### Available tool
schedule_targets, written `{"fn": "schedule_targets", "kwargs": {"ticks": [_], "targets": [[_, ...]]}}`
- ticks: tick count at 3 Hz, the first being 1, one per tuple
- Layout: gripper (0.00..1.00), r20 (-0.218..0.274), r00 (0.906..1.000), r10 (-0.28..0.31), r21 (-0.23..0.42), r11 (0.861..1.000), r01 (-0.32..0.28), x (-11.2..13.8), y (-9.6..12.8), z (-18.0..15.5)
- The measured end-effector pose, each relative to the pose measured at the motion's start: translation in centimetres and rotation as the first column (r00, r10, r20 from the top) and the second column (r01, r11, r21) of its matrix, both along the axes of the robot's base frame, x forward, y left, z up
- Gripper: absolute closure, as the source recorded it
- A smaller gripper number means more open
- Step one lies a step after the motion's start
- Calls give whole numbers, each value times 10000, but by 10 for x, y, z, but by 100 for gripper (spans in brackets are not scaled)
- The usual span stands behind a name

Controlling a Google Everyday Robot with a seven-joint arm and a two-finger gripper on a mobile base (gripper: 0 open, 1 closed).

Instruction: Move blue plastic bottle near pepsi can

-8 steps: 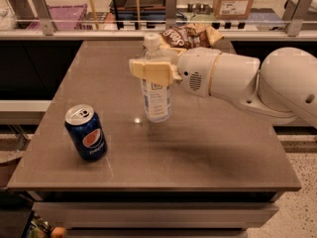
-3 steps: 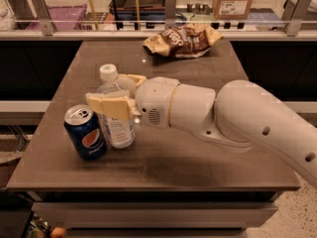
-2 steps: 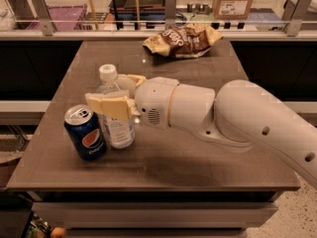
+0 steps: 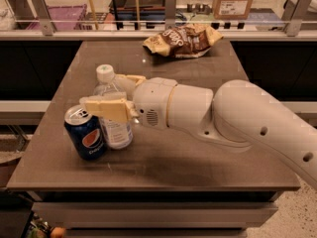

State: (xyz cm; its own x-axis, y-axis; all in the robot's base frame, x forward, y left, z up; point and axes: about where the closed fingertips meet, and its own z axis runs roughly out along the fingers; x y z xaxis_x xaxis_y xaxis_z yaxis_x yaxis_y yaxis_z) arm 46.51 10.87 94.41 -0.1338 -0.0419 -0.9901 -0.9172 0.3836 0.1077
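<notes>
At lower left of the frame the pepsi can stands near the table front edge, w/ the blue plastic bottle upright just beside it on the right (touching or not, we can't tell). The gripper is open around the bottle below its cap, one finger in front, one behind. We judge withdrawal is the step: draw back slowly w/o twisting, rightward, away from the can; the chip bag, upper centre, is well apart.
</notes>
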Motion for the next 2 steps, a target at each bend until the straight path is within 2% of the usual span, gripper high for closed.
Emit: {"fn": "schedule_targets", "kwargs": {"ticks": [1,2], "targets": [[0,12,10000,32,-13,10000,-32,-1,2,0],[0,12,10000,33,-14,10000,-33,-1,2,0]]}}
